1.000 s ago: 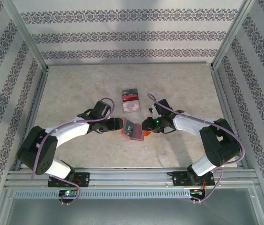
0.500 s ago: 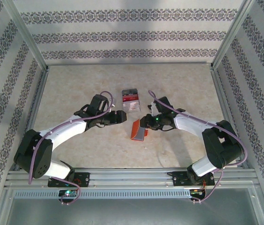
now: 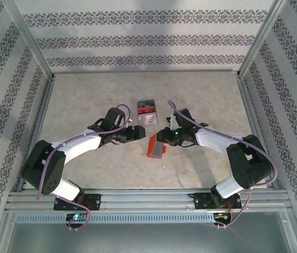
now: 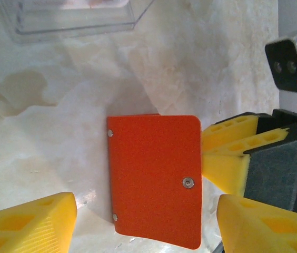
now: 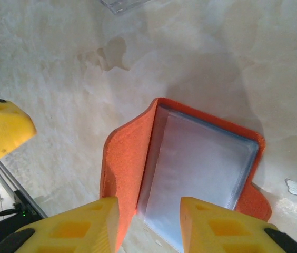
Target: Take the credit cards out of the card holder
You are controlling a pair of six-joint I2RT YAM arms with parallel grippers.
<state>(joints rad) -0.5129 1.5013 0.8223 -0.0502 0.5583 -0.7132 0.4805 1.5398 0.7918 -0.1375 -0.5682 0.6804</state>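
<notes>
Marbled bench carries the card holder half-open at centre, right pincer part open by its edge, left pincer apart beside it (cards seemingly inside, extraction all ahead).

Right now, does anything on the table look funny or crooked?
Yes. The orange card holder isn't lying flat: its cover stands up by itself, half open, so its grey inside shows. Nothing looks spilled or broken.
</notes>
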